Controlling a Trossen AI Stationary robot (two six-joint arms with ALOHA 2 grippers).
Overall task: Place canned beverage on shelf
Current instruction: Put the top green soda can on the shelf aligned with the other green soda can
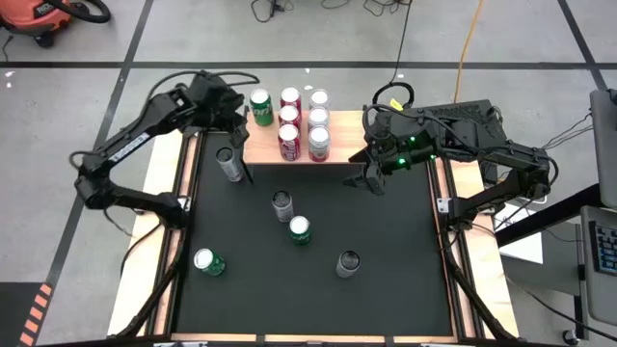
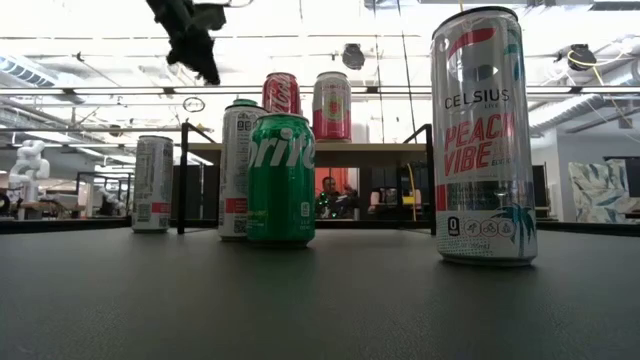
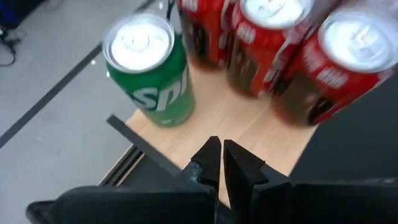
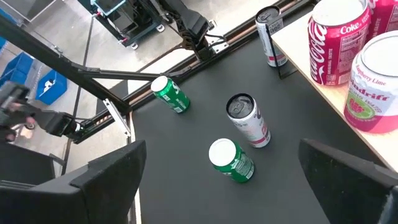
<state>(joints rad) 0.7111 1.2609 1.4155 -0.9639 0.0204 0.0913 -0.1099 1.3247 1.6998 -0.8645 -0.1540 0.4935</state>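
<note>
Low view, nearest the lens, shows a tall silver can (image 2: pixel 483 135) reading "CELSIUS PEACH VIBE" on the right of the black mat (image 1: pixel 386 280); farther left stands a green Sprite can (image 2: pixel 281 179), a white can with a red band (image 2: pixel 237 170) close behind it, and a slim silver can (image 2: pixel 153 184) farther left still. All are upright, and whether any is opened cannot be told. From above, a second green can (image 1: pixel 208 261) sits at the mat's near left. Beyond them is the shelf (image 1: pixel 341 145), its wood top at the mat's far edge carrying a green Sprite can (image 3: pixel 150 67) at its far left corner and two rows of three red and pink cans to the right, one a Coca-Cola can (image 4: pixel 336 38), one pink can (image 4: pixel 374 82) with "Lime" legible. The left gripper (image 3: pixel 221 163), fingers pressed together and holding nothing, hovers above the shelf's near left corner just short of that Sprite can. The right gripper (image 1: pixel 366 175), fingers spread wide and empty, hangs over the mat by the shelf's right end.
</note>
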